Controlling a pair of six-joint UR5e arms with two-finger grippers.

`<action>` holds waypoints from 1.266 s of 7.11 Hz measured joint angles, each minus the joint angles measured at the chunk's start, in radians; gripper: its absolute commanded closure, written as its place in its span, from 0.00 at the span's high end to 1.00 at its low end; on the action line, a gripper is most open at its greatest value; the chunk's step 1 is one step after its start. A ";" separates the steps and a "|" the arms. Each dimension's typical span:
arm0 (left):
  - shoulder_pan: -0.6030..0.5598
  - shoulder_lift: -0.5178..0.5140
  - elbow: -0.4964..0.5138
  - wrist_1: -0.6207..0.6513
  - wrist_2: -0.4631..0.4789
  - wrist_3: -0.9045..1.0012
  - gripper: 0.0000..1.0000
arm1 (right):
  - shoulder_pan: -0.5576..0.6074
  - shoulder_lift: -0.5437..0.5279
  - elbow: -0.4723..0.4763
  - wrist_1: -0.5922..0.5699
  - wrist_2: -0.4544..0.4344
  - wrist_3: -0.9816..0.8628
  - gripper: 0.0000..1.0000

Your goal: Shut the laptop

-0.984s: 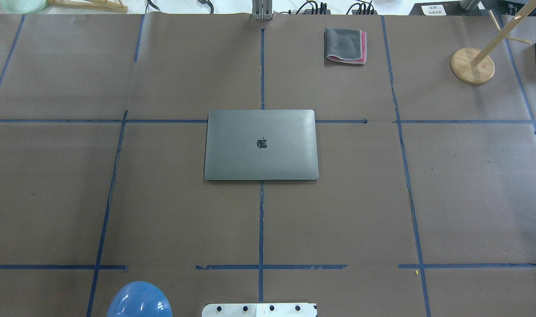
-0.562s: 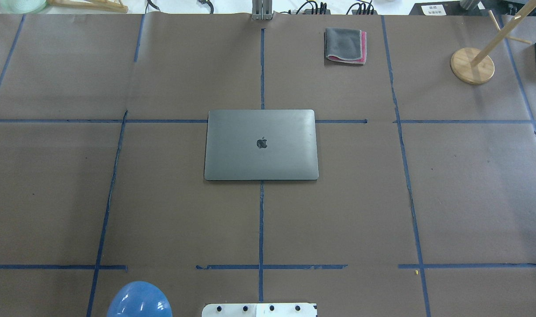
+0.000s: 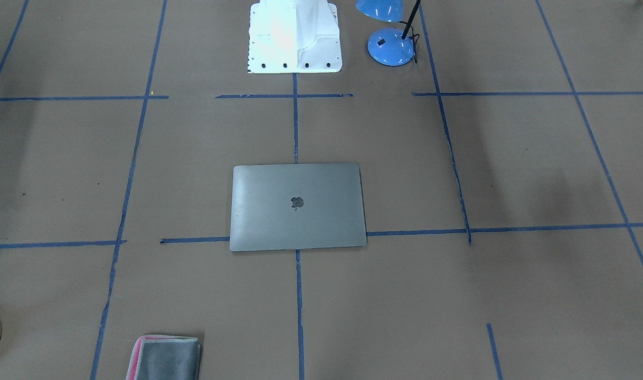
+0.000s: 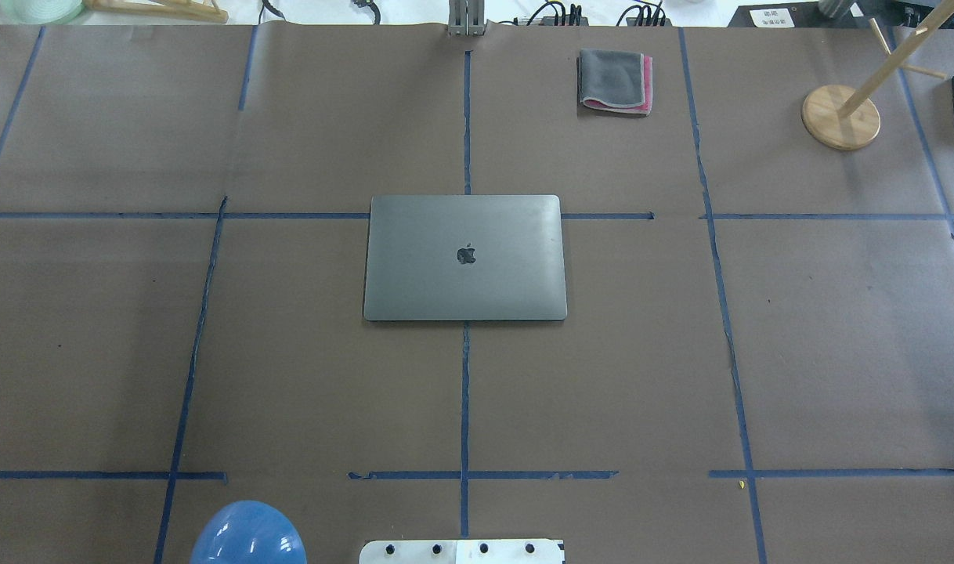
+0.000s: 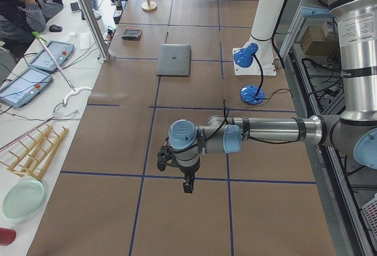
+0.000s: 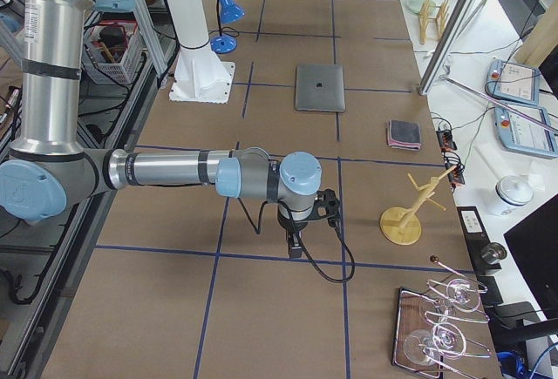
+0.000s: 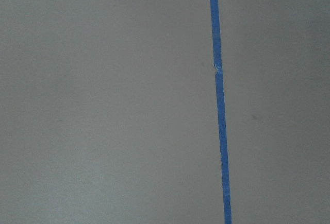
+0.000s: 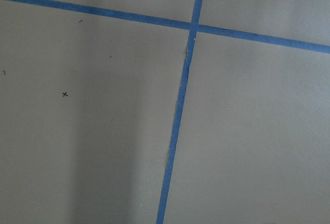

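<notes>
The slim space-grey metal laptop (image 4: 465, 257) lies flat in the middle of the brown paper-covered table (image 4: 837, 352), its lid down on the base and the dark apple logo facing up. Neither the overhead nor the front-facing view shows any keyboard, screen or gap at the edge, so the closing looks done and, as I judge it, nothing is left but to keep clear of it. The left gripper (image 5: 187, 184) hangs over bare table near the robot's left end, well apart from the laptop. The right gripper (image 6: 296, 248) hangs likewise near the right end. Each shows in a side view only, so I cannot tell how far their fingers are parted, and nothing can be seen held in either. Both wrist cameras show only paper and blue tape. A folded grey cloth with a pink edge (image 4: 615, 81) lies well apart at the far side.
</notes>
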State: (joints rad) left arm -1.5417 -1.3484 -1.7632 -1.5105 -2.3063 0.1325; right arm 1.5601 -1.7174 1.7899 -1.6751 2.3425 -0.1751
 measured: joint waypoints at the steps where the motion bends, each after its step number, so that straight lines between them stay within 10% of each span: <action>1: 0.000 0.000 0.003 -0.002 0.000 0.002 1.00 | 0.000 -0.003 0.001 0.000 0.001 0.005 0.99; 9: 0.002 -0.003 0.001 -0.004 -0.001 0.006 1.00 | 0.000 -0.015 0.003 0.002 0.006 0.005 0.99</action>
State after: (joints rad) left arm -1.5401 -1.3514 -1.7619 -1.5148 -2.3069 0.1381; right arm 1.5601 -1.7326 1.7932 -1.6736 2.3485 -0.1701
